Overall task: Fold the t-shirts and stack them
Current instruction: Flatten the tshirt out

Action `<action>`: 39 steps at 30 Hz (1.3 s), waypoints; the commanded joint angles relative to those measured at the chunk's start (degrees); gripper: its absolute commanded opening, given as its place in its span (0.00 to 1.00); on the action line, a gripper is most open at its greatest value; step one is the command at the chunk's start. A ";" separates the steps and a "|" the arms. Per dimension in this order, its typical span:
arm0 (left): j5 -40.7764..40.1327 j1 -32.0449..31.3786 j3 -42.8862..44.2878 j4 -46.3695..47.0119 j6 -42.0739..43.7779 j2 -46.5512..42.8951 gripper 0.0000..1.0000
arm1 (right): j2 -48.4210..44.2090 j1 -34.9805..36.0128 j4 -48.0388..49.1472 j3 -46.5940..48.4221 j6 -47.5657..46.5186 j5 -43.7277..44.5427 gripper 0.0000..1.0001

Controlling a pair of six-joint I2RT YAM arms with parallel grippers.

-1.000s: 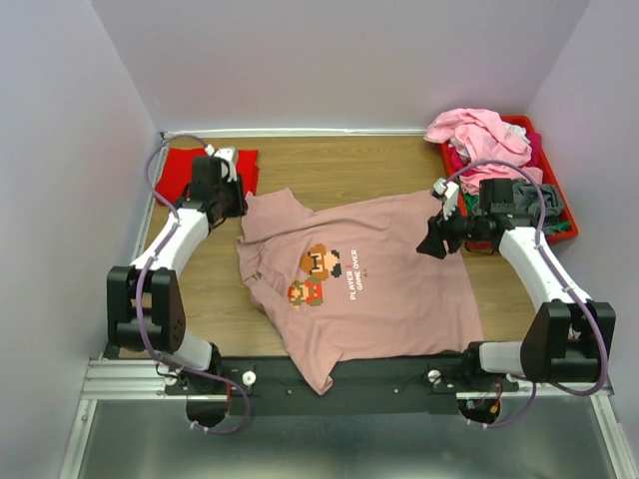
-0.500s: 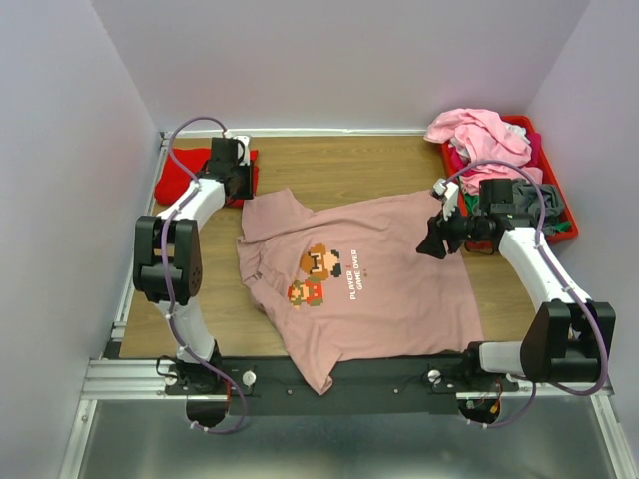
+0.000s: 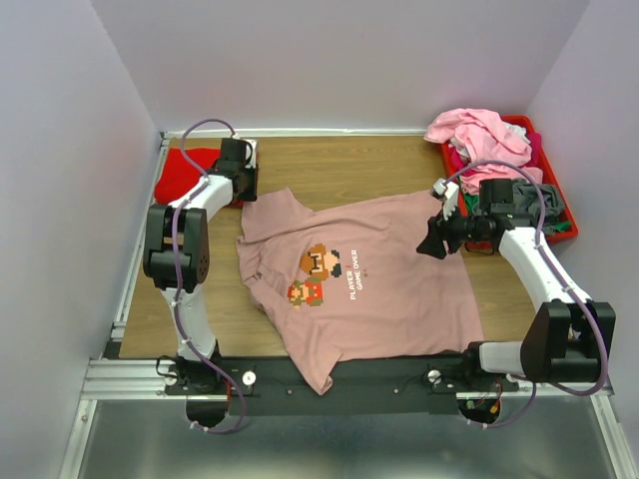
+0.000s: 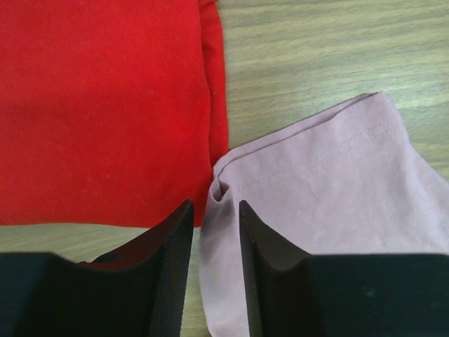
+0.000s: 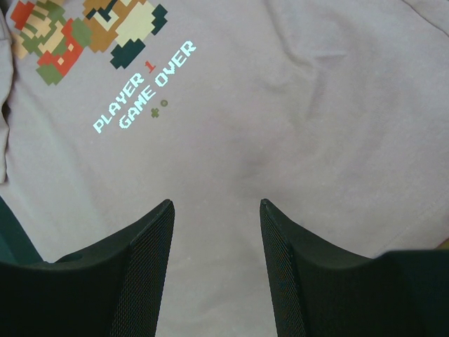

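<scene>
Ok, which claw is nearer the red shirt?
Left. The left claw sits at the edge of the red shirt, beside a sleeve of the pink shirt; the right claw hangs over that shirt's other side, well away.

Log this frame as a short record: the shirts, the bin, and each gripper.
spread shirt: dusty-pink t-shirt, flat on the table, print facing up
folded shirt: red t-shirt, far left corner, next to the pink sleeve
bin: red bin, far right, heaped with pink t-shirts
left gripper: jaws narrow, at the pink sleeve's hem; grip unclear
right gripper: open above the spread shirt, holding nothing
</scene>
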 commanded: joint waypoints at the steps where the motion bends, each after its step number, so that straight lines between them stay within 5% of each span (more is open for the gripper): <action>1: -1.82 -0.25 2.02 -1.27 0.67 0.91 0.38 | 0.01 -0.30 0.54 -0.89 0.21 -0.80 0.60; 6: -1.82 -0.51 2.72 -1.35 0.58 1.70 0.29 | 0.01 -0.30 0.54 -0.89 0.21 -0.71 0.60; 12: -0.68 -0.60 3.08 -1.62 0.58 1.62 0.00 | 0.10 -0.30 0.54 -0.89 0.12 -0.45 0.60; 22: 2.14 -0.60 -5.26 2.60 -0.47 -11.02 0.00 | 3.61 -0.30 2.46 -0.02 -0.24 4.99 0.60; 24: 2.05 -0.60 -8.60 4.18 -0.56 -14.54 0.00 | 8.17 -0.30 3.26 2.61 1.78 8.06 0.71; 28: 1.61 -0.60 -12.56 6.11 -0.30 -18.59 0.00 | 18.63 -0.21 4.85 9.29 4.50 13.96 0.72; 39: 1.35 -0.07 -14.06 6.73 1.02 -20.53 0.00 | 41.05 0.67 7.75 32.41 11.89 29.78 0.59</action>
